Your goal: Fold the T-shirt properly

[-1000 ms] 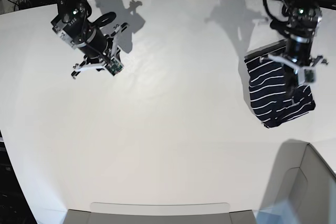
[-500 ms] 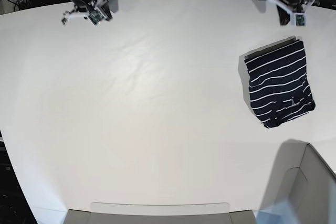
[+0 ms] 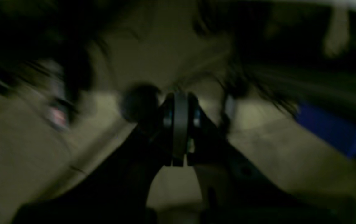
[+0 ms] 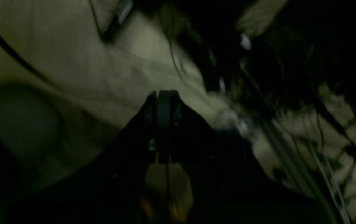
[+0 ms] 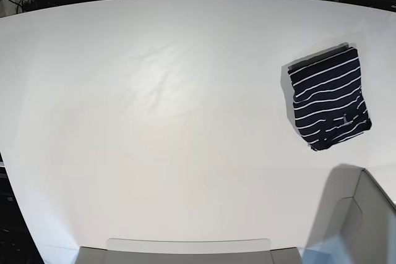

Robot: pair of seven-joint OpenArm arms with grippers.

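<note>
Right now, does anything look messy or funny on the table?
Nothing stands out. The T-shirt lies folded into a small bundle on the white table, sitting a bit crooked to the table's edge. Nothing looks spilled or torn.

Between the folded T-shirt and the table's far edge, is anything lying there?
Nothing: in the base view, the stretch of white table from the T-shirt to the far edge is bare.
</note>
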